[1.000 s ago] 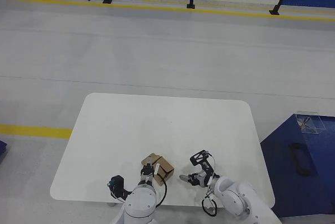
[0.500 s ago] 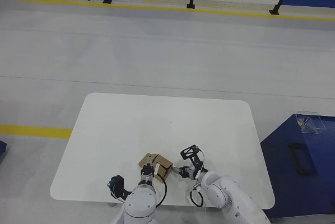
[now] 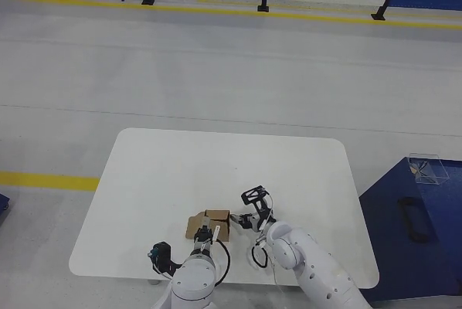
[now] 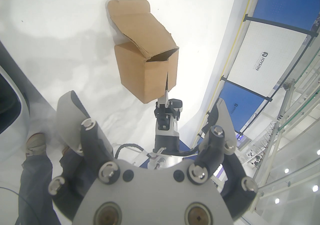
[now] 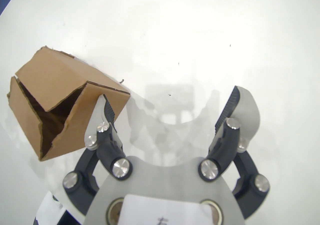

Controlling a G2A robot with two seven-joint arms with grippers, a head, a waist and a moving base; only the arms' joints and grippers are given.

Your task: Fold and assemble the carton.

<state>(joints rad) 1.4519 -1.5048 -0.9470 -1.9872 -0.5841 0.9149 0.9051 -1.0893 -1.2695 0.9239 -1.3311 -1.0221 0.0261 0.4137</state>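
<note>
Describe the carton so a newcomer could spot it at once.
On the white table, look to the edge nearest the robot. There sits the carton, a brown cardboard box with one end open. It is the only brown thing there, with a finger of the open right gripper at its side.
</note>
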